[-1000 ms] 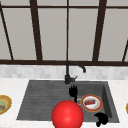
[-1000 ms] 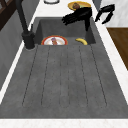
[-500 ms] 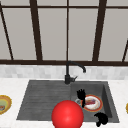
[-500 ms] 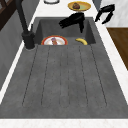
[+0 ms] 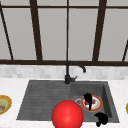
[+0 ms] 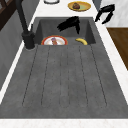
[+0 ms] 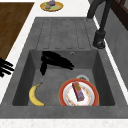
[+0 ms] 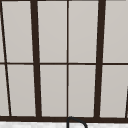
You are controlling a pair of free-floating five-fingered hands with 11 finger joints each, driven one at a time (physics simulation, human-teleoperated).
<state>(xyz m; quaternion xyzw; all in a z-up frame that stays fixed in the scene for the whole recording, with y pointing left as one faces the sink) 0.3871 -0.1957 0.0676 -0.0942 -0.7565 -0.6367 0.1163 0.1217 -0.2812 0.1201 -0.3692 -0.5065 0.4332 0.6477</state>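
The banana (image 7: 35,95) lies flat on the floor of the sink (image 7: 100,72), in the basin's front corner. Just beside it sits a red-rimmed plate (image 7: 90,102) with a small wrapped bar (image 7: 78,91) on top. The left hand (image 7: 56,61) hovers over the basin above and between the two, touching neither. Its fingers (image 7: 67,65) are stretched out nearly straight towards the plate side, its thumb hangs down on the banana side, and it holds nothing. In the left side view this hand (image 6: 68,23) is clearly above the basin floor.

The likely trouble is the tight space. If the hand comes down flat with the fingers this wide, it could catch the plate's rim and tip or slide the plate, and the bar could roll off. A descent slightly off line could push the curved banana away along the smooth floor towards the basin wall. There it would be hard to close the fingers round it.

The right hand (image 5: 101,118) hangs over the front edge of the bench (image 5: 10,85), well apart from the basin. Its fingers (image 6: 106,11) are relaxed and empty. The faucet (image 7: 100,37) stands behind the basin, and a red sphere (image 5: 67,115) shows in the front view.
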